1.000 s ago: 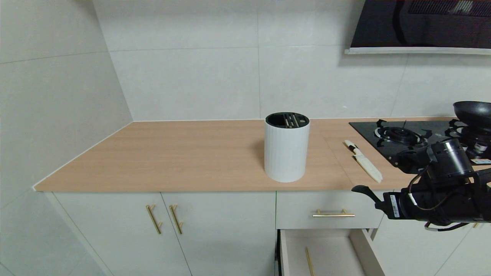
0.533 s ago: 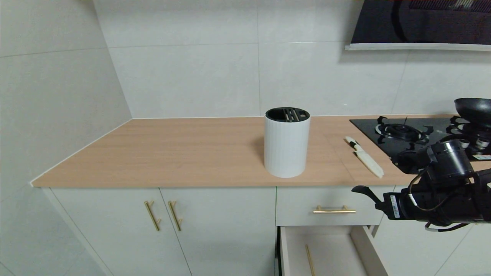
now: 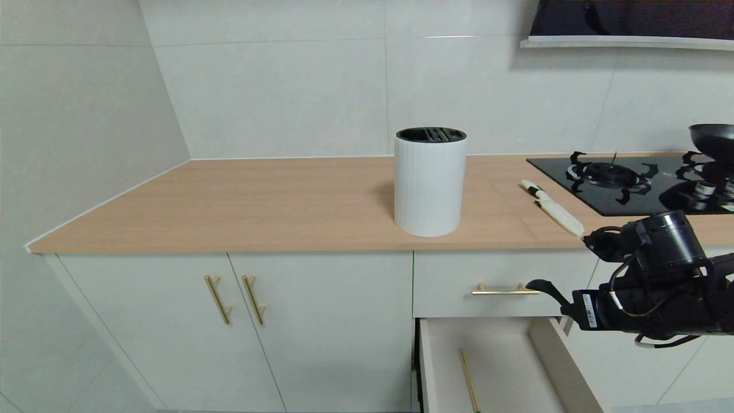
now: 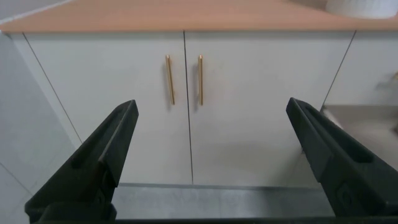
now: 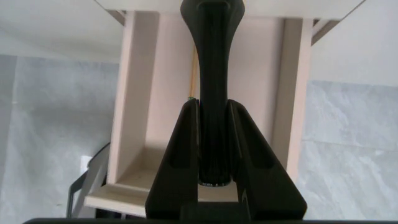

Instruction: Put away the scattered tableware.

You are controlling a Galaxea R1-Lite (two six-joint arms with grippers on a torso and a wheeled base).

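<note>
My right gripper (image 3: 575, 308) is shut on a long black utensil (image 3: 542, 285) and hangs in front of the cabinets, over the open drawer (image 3: 542, 350). In the right wrist view the fingers (image 5: 183, 155) clamp the utensil's black handle (image 5: 213, 62), which points down into the drawer (image 5: 168, 93). A thin yellow stick (image 3: 467, 373) lies on the drawer floor. On the counter, a cream-bladed knife (image 3: 553, 209) lies to the right of a white ribbed utensil holder (image 3: 429, 183). My left gripper (image 4: 211, 174) is open and faces the cabinet doors.
A black gas hob (image 3: 625, 183) with a dark pan (image 3: 714, 137) sits at the counter's right end. A shut drawer with a gold handle (image 3: 504, 291) is above the open one. Two doors with gold handles (image 4: 183, 79) are to the left. The counter's left half is bare wood.
The head camera has dropped lower, so the whole picture has shifted and the counter looks flatter. My right gripper keeps its hold on the black utensil in the same spot.
</note>
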